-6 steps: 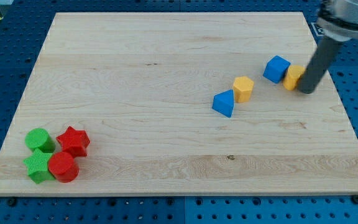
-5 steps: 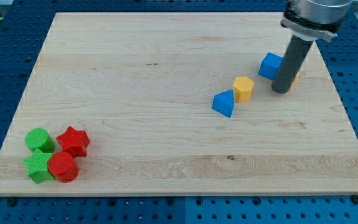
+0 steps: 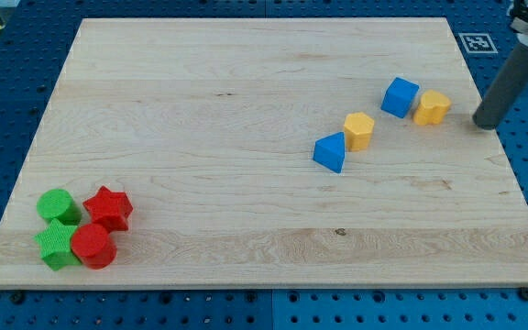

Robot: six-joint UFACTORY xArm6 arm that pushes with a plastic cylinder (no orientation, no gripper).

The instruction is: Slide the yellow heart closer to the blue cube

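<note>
The yellow heart point(image 3: 432, 107) lies near the view's upper right and sits just off the right side of the blue cube point(image 3: 400, 97). My tip point(image 3: 486, 122) stands to the right of the yellow heart, apart from it, close to the board's right edge. No block touches the tip.
A yellow hexagonal block point(image 3: 359, 131) and a blue triangular block point(image 3: 330, 152) lie left and below the cube. At the view's lower left sit a green cylinder point(image 3: 59, 206), a green star point(image 3: 55, 245), a red star point(image 3: 109, 207) and a red cylinder point(image 3: 93, 246). The wooden board point(image 3: 209, 128) lies on a blue pegboard.
My tip swung left over the yellow heart and then back to the right, clear of it. The yellow heart and blue cube have shifted slightly left and now stand slightly apart.
</note>
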